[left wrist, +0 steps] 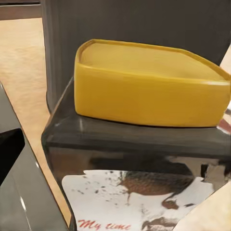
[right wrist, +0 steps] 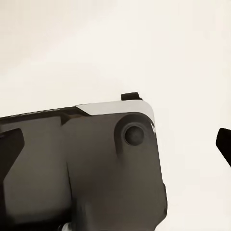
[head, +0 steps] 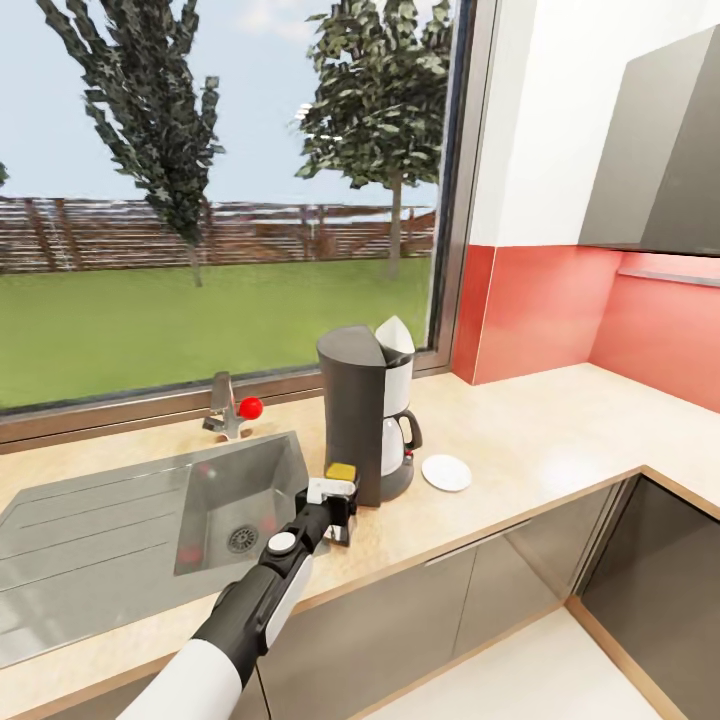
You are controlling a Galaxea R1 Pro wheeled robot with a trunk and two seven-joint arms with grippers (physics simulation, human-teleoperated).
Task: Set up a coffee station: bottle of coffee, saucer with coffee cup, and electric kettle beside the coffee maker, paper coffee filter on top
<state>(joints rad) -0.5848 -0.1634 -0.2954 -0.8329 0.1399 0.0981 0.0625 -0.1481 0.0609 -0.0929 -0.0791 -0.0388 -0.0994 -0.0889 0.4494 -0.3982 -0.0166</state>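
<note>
The dark grey coffee maker (head: pixel 362 415) stands on the wood-grain kitchen countertop (head: pixel 540 430), right of the sink, with a white paper coffee filter (head: pixel 397 338) on its top. My left gripper (head: pixel 338 508) is open at the bottle of coffee (head: pixel 342 472), low at the maker's front-left side. In the left wrist view the bottle's yellow lid (left wrist: pixel 149 86) and white label (left wrist: pixel 139 202) are very close, with one dark finger (left wrist: pixel 10 150) beside them. The white saucer (head: pixel 446 472) lies bare, right of the maker. My right gripper (right wrist: pixel 115 144) stands open over pale floor. The coffee cup and electric kettle are out of view.
A steel sink (head: pixel 215 495) with drainboard is inset left of the maker, and a faucet (head: pixel 226 405) with a red knob (head: pixel 250 407) stands behind it. A large window runs along the back. A red backsplash (head: pixel 560 310) and a grey wall cabinet (head: pixel 665 160) are on the right.
</note>
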